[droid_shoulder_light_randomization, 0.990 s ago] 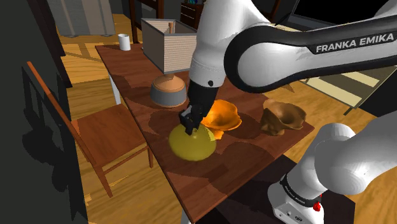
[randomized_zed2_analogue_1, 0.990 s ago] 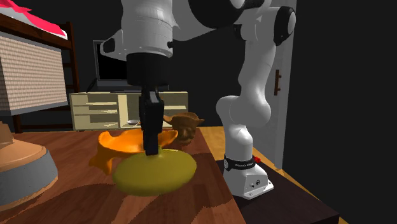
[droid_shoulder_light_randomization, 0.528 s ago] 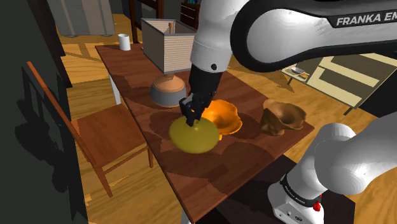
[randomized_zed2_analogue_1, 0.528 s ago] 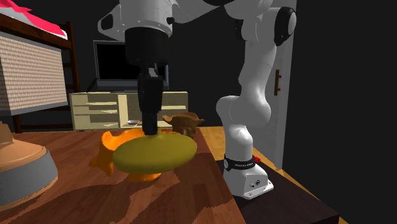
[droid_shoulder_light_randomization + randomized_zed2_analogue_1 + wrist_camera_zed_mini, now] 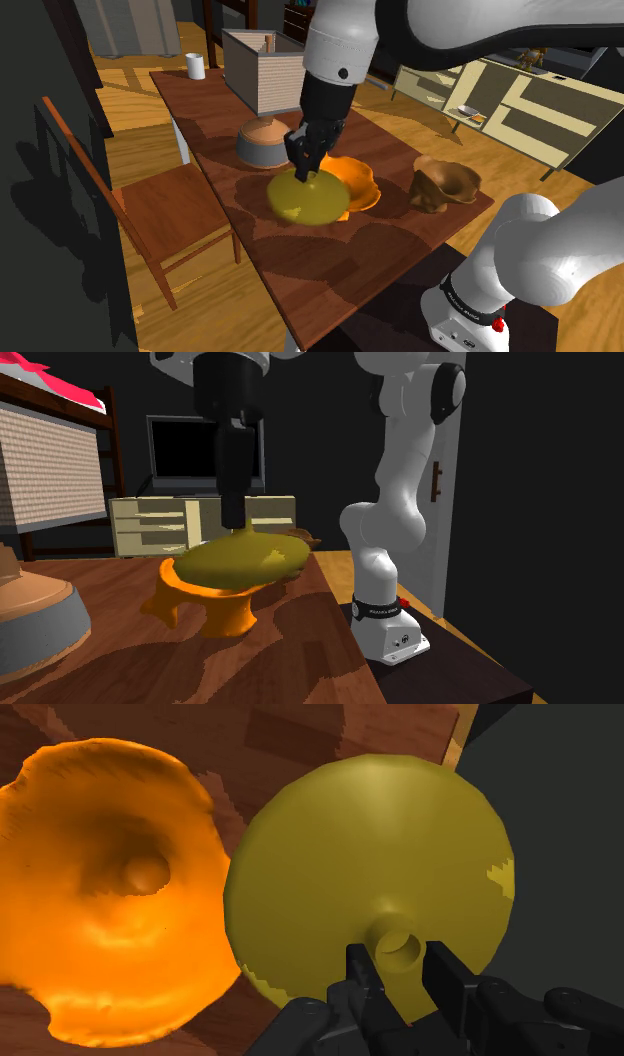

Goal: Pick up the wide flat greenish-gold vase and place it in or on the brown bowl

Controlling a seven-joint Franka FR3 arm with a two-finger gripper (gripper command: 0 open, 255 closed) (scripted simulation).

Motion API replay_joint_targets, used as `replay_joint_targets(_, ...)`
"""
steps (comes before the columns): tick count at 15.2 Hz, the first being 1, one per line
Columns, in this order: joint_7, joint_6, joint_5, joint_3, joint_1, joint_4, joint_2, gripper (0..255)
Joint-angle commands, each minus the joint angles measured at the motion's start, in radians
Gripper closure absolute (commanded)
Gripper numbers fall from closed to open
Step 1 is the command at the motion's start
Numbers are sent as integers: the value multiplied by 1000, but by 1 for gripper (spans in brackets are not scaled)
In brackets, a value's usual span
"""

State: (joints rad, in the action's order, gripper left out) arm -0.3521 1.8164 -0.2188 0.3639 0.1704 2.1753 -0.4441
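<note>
Tabletop [image 5: 330,270], orange bowl [image 5: 362,182] beside vase [image 5: 308,200]

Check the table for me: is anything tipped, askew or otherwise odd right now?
Nothing stands out. The wide flat greenish-gold vase hangs from the black tool, clasped at its short neck, beside the wavy orange bowl. The brown bowl sits upright and apart.

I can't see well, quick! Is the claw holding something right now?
The claw is closed, holding the greenish-gold vase by its neck.
</note>
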Motion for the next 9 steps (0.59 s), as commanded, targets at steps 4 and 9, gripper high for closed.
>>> replay_joint_targets(4,-8,-72,7,-6,-3,-77,5,255)
replay_joint_targets(9,-15,-137,14,-11,-7,-152,15,255)
